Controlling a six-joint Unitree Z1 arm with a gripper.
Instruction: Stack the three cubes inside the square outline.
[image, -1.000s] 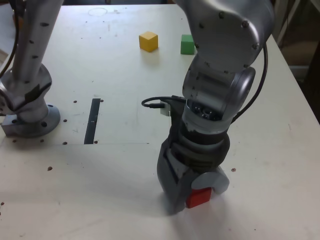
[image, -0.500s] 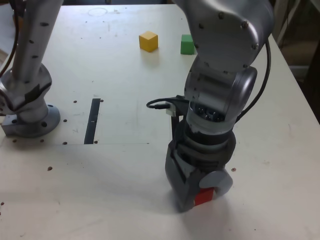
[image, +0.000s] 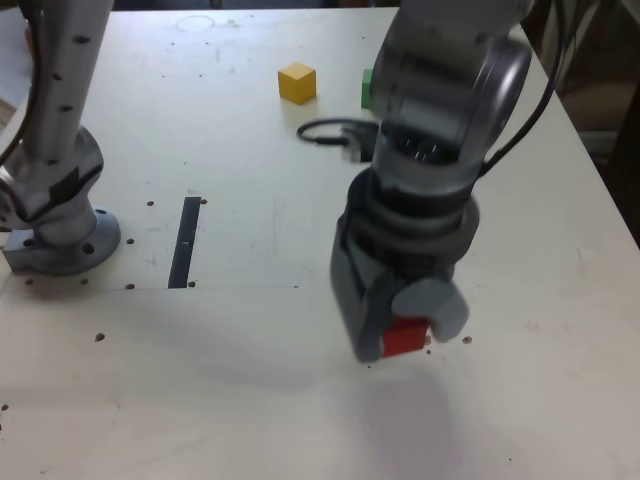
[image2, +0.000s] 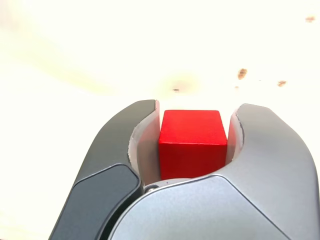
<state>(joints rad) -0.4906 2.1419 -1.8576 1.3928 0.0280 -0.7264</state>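
Observation:
My gripper is shut on the red cube, which hangs above the white table near the front, casting a shadow below. In the wrist view the red cube sits squarely between the two grey fingers, with my gripper closed against both its sides. The yellow cube rests on the table at the back. The green cube is to its right in the exterior view, mostly hidden behind my arm. The square outline is out of view.
A narrow black strip lies on the table at the exterior view's left. My grey arm's base stands at the left edge. A black cable loops off my arm. The table's right edge is close.
My gripper has lifted off the table with the red cube in it and moved back, away from the front edge. The yellow and green cubes have not moved.

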